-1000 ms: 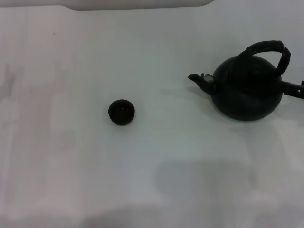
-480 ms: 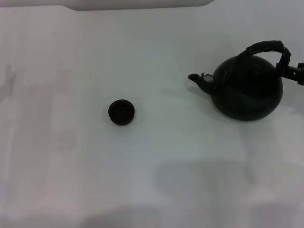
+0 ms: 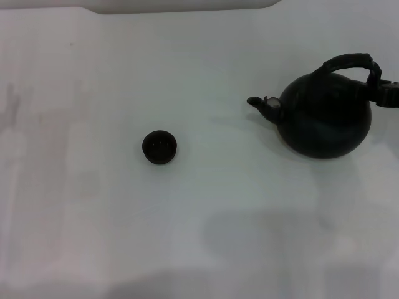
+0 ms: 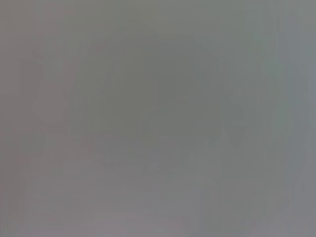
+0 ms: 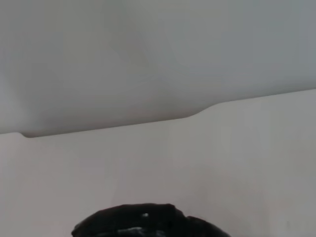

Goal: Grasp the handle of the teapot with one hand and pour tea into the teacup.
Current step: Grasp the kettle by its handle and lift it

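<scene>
The black round teapot (image 3: 324,118) stands on the white table at the right, its spout (image 3: 260,103) pointing left towards the teacup. Its arched ridged handle (image 3: 352,61) rises over the top. The tiny dark teacup (image 3: 159,147) stands alone left of centre, well apart from the pot. My right gripper (image 3: 388,92) shows only as a dark tip at the right edge, right beside the handle's right end. In the right wrist view a black rounded part, probably the handle (image 5: 148,223), shows at the lower edge. My left gripper is out of view.
The white table (image 3: 206,224) stretches around both things. Its far edge (image 3: 187,7) runs along the top of the head view and also shows in the right wrist view (image 5: 113,126). The left wrist view shows only a plain grey surface.
The right gripper's tip at the right edge has moved across from beside the pot's body to beside the handle's right end. Teapot and teacup have not moved.
</scene>
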Robot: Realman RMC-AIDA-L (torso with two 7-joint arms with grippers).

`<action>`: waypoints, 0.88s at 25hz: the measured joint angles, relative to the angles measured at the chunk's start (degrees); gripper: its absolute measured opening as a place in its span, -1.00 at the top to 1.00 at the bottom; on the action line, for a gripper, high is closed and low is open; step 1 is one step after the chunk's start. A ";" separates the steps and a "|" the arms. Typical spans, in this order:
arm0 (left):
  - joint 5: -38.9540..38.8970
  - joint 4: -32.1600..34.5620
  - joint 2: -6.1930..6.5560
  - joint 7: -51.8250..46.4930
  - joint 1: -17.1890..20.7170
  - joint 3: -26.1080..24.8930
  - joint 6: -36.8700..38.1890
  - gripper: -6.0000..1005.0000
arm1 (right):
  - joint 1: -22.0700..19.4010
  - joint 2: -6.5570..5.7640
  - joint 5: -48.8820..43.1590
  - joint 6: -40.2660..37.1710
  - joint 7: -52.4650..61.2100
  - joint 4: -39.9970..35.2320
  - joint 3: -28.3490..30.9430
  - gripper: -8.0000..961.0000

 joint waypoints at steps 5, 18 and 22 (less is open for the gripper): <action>0.00 0.00 0.02 0.00 0.01 0.00 0.01 -0.72 | 0.57 -0.03 0.01 -0.96 -0.09 0.76 -0.54 -0.21; -0.68 0.89 0.02 0.00 0.18 0.00 -1.19 -0.72 | 1.04 -0.13 0.38 -1.60 1.62 1.99 -0.53 0.22; -0.70 0.89 0.02 0.00 0.18 0.00 -1.30 -0.72 | 1.20 -0.22 1.15 -1.49 1.89 2.56 -0.29 0.42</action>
